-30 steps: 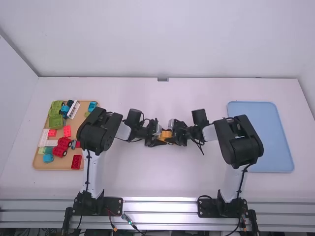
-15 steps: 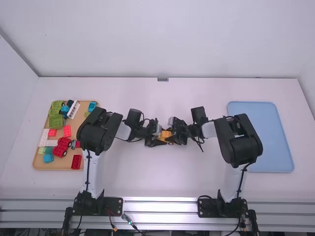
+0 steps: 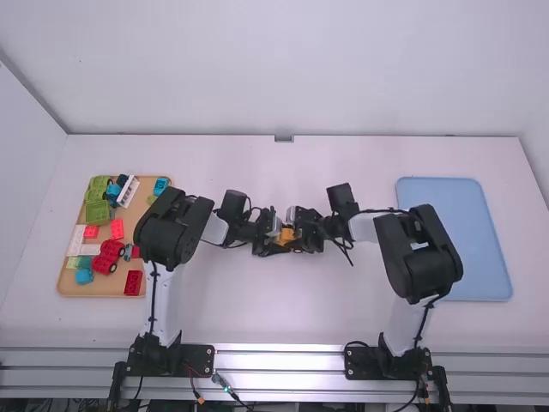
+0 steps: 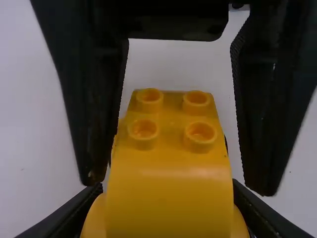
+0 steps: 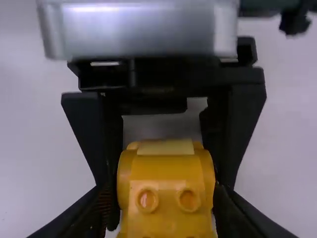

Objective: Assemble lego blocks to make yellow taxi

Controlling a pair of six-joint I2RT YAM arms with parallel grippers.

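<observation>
Assembling seems the step in hand, mid-table (image 3: 274, 318) between the blue tray (image 3: 476, 245) at right and block-strewn wooden tray (image 3: 96, 290) at left. The left gripper (image 4: 166, 198) clasps the yellow taxi body (image 4: 168, 173); the right gripper (image 5: 166, 201) stands parted astride it, probably needing careful squaring before it closes near the studs (image 4: 200, 132).

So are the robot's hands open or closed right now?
Left hand: closed, holding the yellow toy.
Right hand: open, fingers spread around the yellow toy.
</observation>
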